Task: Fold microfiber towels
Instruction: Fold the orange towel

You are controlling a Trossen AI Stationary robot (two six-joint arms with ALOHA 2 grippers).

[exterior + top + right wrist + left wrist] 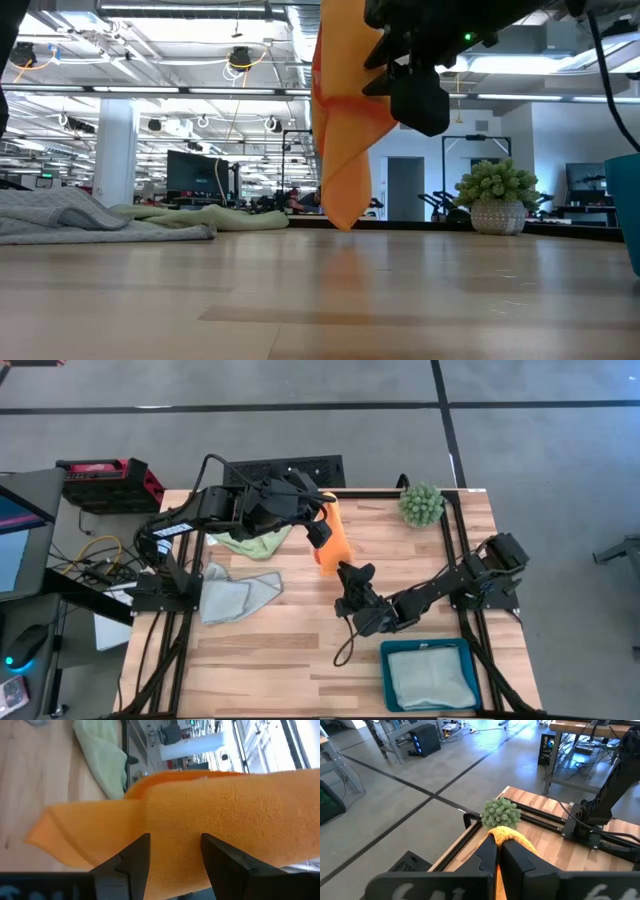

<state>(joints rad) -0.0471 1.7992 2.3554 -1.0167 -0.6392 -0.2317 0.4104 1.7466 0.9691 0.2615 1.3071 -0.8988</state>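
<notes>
An orange towel hangs in the air over the middle of the table, with my left gripper shut on its top. In the low view the orange towel drops as a folded strip to a point close to the tabletop. My right gripper is open and reaches in from the table's right. Its two fingers stand apart just before the towel's lower part. A light green towel and a blue-grey towel lie crumpled on the left of the table. My left gripper pinches a bunched bit of the orange towel's top between its two shut fingers, coming from the table's left and slanting a little downward. The towel hangs slack below the fingers. My right gripper: I cannot tell whether its spread fingers touch the cloth.
A teal tray with a pale folded towel in it sits at the near right. A spiky green ball plant stands at the far right corner. Bare wood lies near the front, left of the tray.
</notes>
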